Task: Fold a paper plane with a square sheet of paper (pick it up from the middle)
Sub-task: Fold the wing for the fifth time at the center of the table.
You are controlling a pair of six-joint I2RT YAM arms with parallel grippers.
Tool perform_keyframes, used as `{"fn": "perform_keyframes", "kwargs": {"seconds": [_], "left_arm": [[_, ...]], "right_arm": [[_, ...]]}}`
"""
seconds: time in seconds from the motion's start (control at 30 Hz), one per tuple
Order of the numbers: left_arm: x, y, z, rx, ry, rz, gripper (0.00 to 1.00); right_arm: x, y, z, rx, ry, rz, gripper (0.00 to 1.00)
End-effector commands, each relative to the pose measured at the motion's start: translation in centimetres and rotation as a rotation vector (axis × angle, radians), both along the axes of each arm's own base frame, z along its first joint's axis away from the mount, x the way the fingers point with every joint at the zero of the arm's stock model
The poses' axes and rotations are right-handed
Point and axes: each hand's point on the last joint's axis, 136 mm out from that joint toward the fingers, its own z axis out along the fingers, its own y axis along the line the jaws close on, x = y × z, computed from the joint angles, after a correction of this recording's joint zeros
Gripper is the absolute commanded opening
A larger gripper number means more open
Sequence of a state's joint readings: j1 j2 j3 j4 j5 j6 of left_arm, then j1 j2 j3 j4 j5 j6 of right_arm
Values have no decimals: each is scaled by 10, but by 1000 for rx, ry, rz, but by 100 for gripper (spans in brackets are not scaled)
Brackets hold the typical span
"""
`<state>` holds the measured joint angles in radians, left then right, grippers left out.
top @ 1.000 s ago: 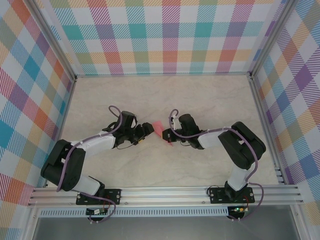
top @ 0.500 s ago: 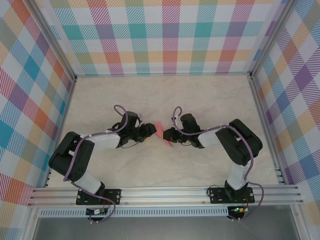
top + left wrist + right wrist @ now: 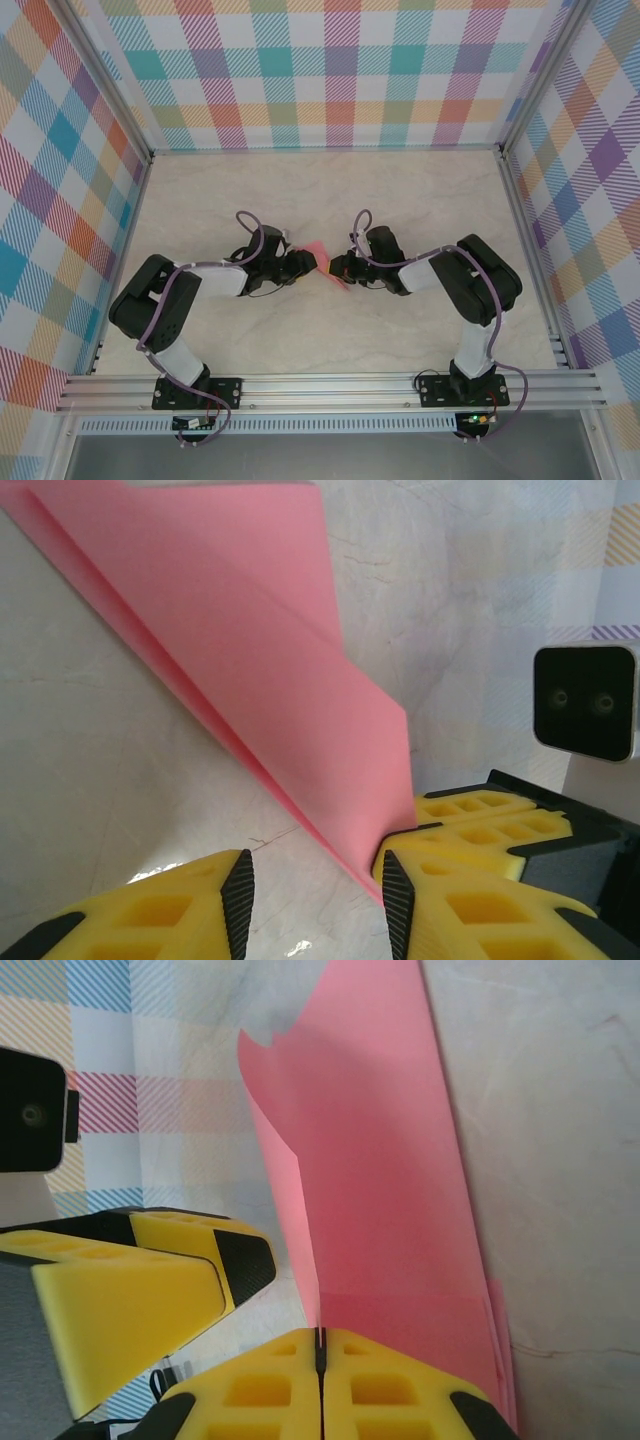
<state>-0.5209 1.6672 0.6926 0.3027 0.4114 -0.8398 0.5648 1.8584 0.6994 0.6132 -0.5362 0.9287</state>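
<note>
The part-folded pink sheet [image 3: 380, 1160] rises from the right gripper [image 3: 320, 1335], whose pads are pressed together on its lower edge. Just beside the right gripper, the left gripper [image 3: 315, 880] stands partly spread, the sheet's corner against one pad. It looks featherlight, floppy and easily creased, so I'd take hold of the folded edge close to the right gripper.
</note>
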Motion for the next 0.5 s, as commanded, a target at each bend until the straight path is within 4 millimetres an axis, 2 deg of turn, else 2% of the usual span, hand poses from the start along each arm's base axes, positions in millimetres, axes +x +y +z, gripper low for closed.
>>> {"fn": "perform_keyframes", "kwargs": {"seconds": [0.0,0.47], "left_arm": [[8,-15,13,-30,-65,-44,40],[18,-22,16,-37,-96,-55,38]], "right_arm": [[1,-2,-1,30,27,-17,6],[3,-12,-9,57,112,-77,7]]}}
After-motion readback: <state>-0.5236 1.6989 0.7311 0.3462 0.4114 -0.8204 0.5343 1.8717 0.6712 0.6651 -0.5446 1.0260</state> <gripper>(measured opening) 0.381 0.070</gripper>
